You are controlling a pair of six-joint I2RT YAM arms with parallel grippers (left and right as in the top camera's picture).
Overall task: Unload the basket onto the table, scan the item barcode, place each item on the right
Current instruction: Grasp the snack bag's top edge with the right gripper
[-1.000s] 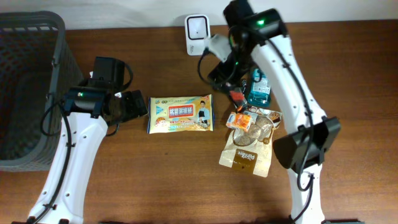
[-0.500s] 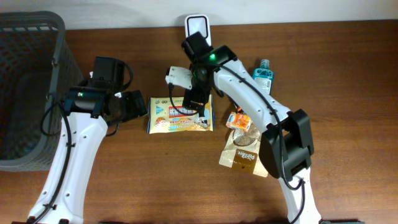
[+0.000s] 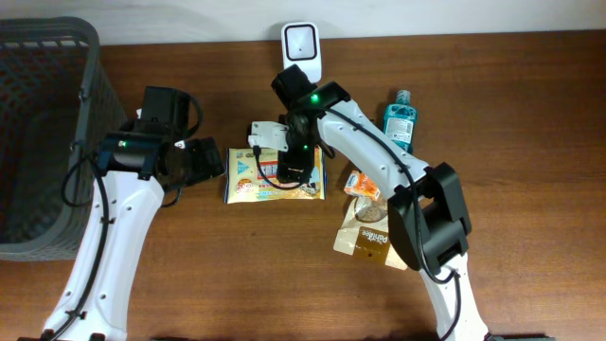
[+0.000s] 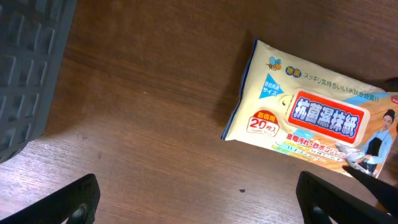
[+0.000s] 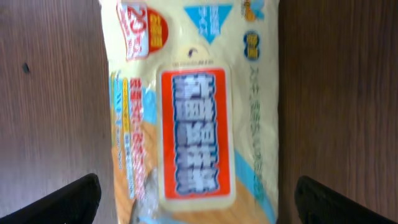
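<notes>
A flat yellow wet-wipes pack [image 3: 244, 178] with a red label lies face up on the wooden table. My right gripper [image 3: 288, 167] hangs straight above it, open, and in the right wrist view the pack [image 5: 193, 106] fills the space between the two black fingertips [image 5: 68, 200]; the gripper's centre [image 5: 199, 200] is over the label. My left gripper [image 3: 201, 161] stands open just left of the pack, nothing between its fingers [image 4: 74, 202]. In the left wrist view the pack [image 4: 311, 118] lies beyond the open gripper [image 4: 202, 200]. The white barcode scanner [image 3: 300, 43] stands at the back edge.
A dark grey mesh basket [image 3: 43, 133] fills the left side and shows at the left wrist view's edge [image 4: 25, 62]. Right of the pack lie a blue mouthwash bottle [image 3: 398, 118], an orange snack packet [image 3: 365, 183] and a brown pouch [image 3: 374, 239].
My right arm has swung left, from above the bottle and snack packets to above the wipes pack. The left arm has not moved. Both grippers stay open.
</notes>
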